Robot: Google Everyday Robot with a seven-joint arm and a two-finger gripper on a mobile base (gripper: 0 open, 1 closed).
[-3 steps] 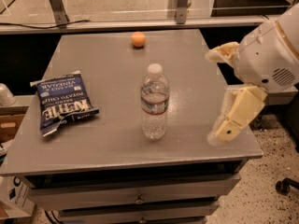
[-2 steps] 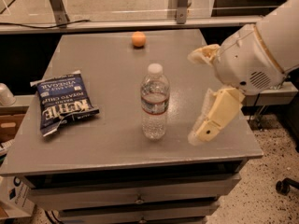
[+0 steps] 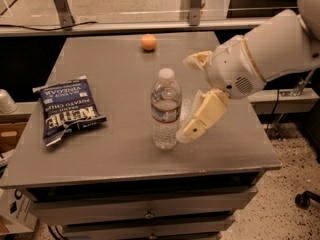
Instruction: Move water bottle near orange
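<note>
The water bottle (image 3: 165, 109) stands upright near the middle of the grey table (image 3: 125, 154); it is clear with a white cap and a label band with a red stripe. The orange (image 3: 148, 42) lies far back on the table, well behind the bottle. My gripper (image 3: 187, 98) is open just to the right of the bottle. One cream finger (image 3: 202, 116) reaches down to the bottle's right side near its base, and the other finger (image 3: 197, 59) sits higher and further back. The bottle is not between the fingers.
A dark blue chip bag (image 3: 67, 109) lies flat on the table's left side. Metal frame legs (image 3: 60, 4) and a low ledge stand behind the table. The table's drawers (image 3: 145, 211) face the front. A chair wheel (image 3: 302, 199) is on the floor at the right.
My gripper and arm have moved left, from the table's right edge to right beside the bottle. The bottle, orange and chip bag have not moved.
</note>
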